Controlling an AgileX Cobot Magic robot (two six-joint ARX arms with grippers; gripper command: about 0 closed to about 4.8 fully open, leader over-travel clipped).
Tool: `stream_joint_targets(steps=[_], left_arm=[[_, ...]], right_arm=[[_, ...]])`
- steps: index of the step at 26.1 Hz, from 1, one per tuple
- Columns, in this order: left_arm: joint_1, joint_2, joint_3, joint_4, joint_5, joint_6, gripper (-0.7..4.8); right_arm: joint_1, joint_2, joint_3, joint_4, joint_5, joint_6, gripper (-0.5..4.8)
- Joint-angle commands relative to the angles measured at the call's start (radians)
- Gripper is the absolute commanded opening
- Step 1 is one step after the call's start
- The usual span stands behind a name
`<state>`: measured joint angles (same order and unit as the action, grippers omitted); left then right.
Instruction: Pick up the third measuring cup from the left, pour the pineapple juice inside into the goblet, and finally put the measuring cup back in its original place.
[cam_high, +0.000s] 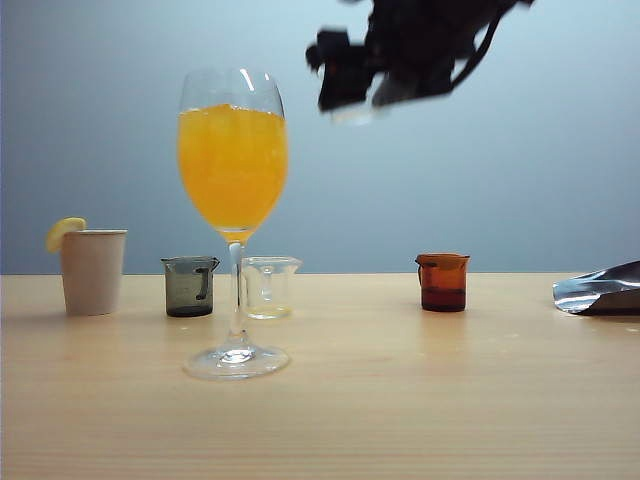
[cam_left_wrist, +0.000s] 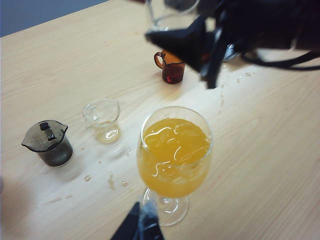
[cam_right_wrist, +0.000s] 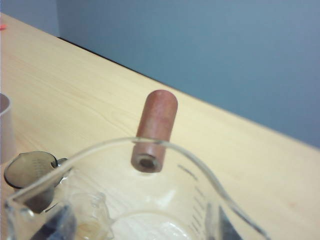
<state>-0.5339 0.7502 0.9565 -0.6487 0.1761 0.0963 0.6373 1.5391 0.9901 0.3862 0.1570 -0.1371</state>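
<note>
Goblet (cam_high: 233, 190) stands full near the table's (cam_high: 400, 400) front edge; my right gripper (cam_high: 375, 85) grips the cup (cam_right_wrist: 150, 200) above; left gripper is shut and empty.

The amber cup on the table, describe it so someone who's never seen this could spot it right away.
Start at the tall goblet full of orange drink. Go right along the table's back row, past the small clear cup behind its stem, to the amber cup standing alone. It is the only red-brown one, with dark liquid at its bottom.
</note>
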Motion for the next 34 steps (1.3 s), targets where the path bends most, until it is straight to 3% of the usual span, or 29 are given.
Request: stream_joint_targets(steps=[1, 18, 29, 34], left_arm=[[-0.001, -0.002, 0.003, 0.007, 0.003, 0.000, -0.05], [-0.001, -0.002, 0.003, 0.007, 0.004, 0.000, -0.05], [-0.001, -0.002, 0.003, 0.007, 0.003, 0.000, -0.05], [-0.001, -0.002, 0.003, 0.007, 0.003, 0.000, -0.05]], right_arm=[[-0.006, 0.087, 0.004, 0.098, 0.030, 0.078, 2.01], [-0.034, 0.402, -0.040, 0.298, 0.062, 0.246, 2.00], [-0.045, 0.541, -0.053, 0.557, 0.081, 0.249, 2.01], [-0.058, 0.582, -0.017, 0.551, 0.078, 0.249, 2.00]])
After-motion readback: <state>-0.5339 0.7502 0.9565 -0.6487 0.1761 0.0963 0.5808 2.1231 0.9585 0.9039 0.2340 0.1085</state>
